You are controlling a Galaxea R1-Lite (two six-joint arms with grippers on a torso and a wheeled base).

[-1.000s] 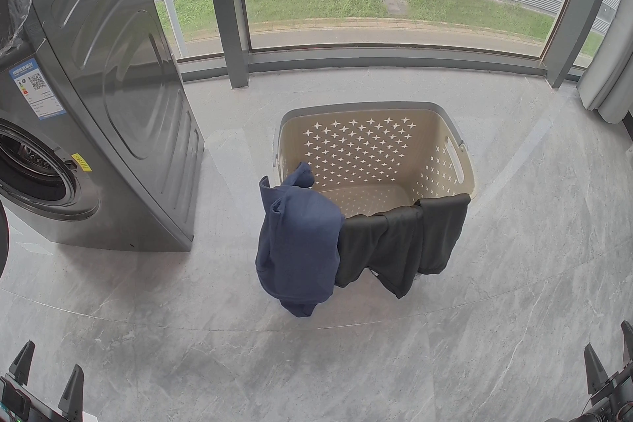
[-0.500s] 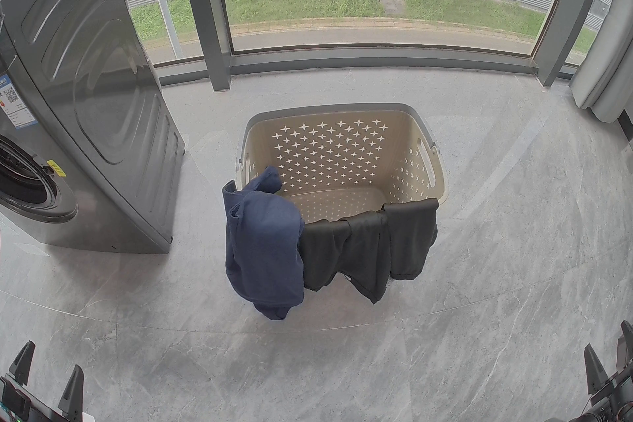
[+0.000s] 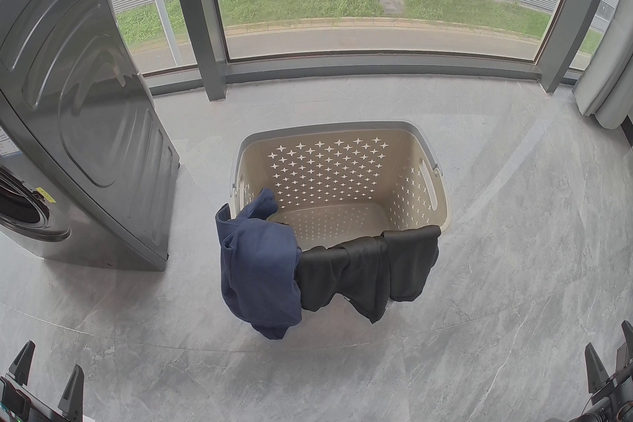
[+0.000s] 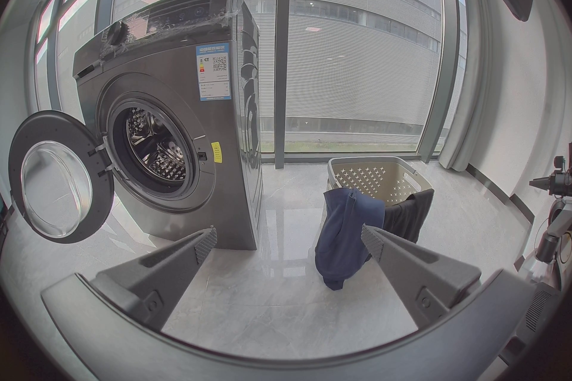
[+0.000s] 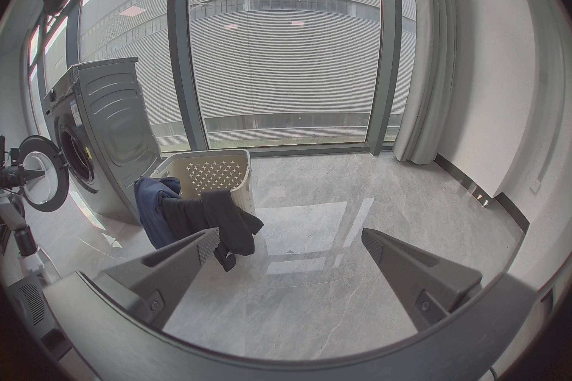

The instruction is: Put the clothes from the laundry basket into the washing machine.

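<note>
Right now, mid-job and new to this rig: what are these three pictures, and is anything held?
It is a wheeled robot with two arms. The head picture looks down at the floor; the other two look out from each wrist, past that arm's own hand. The left hand and right hand are both open and hold nothing. A beige basket stands on the floor, with a blue garment and a black garment draped over its near rim. The washing machine stands to the left, its door open.

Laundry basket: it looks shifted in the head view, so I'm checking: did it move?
No. The laundry basket keeps its spacing from the washing machine and the window post; the whole head view shifted, so the camera moved.
</note>
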